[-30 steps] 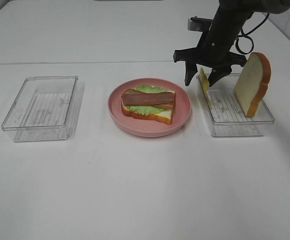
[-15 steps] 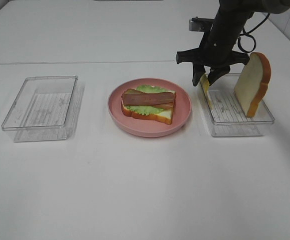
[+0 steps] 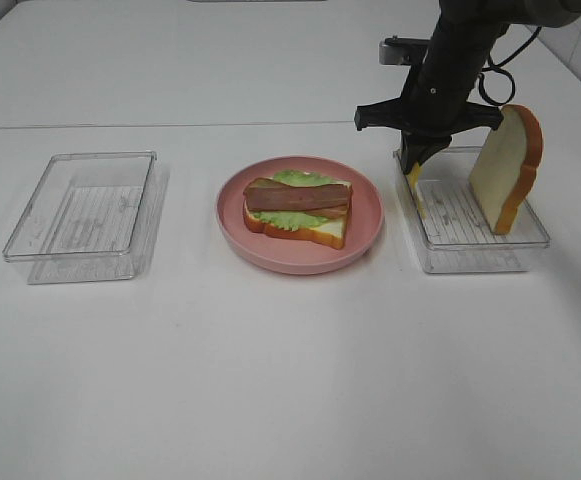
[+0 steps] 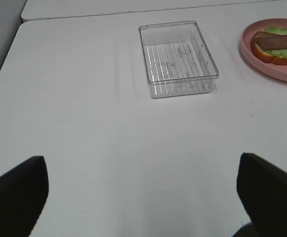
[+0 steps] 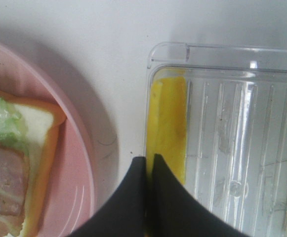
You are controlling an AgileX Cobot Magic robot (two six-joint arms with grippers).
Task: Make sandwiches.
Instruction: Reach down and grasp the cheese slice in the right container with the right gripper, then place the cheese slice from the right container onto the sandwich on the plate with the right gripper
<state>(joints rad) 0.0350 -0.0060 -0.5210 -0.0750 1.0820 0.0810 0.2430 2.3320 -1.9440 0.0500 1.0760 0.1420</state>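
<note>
**Sandwich assembly, cheese stage.** The right gripper [image 3: 416, 165] is pointing down at the plate-side wall of the right clear tray [image 3: 490, 262]. Its jaws are pressing together at the top edge of the yellow cheese slice [image 5: 167, 118], which is standing on edge against that wall. The slice is pinched. An upright bread slice [image 3: 505, 170] is leaning at the tray's opposite side. On the pink plate [image 3: 300, 263], the lower bread slice [image 3: 328, 232] is carrying lettuce [image 3: 290, 178] and a bacon strip [image 3: 297, 194]. The left gripper [image 4: 141, 163] is hovering wide open over the surface [image 3: 270, 380], apart from the left clear tray [image 4: 180, 89].
</note>
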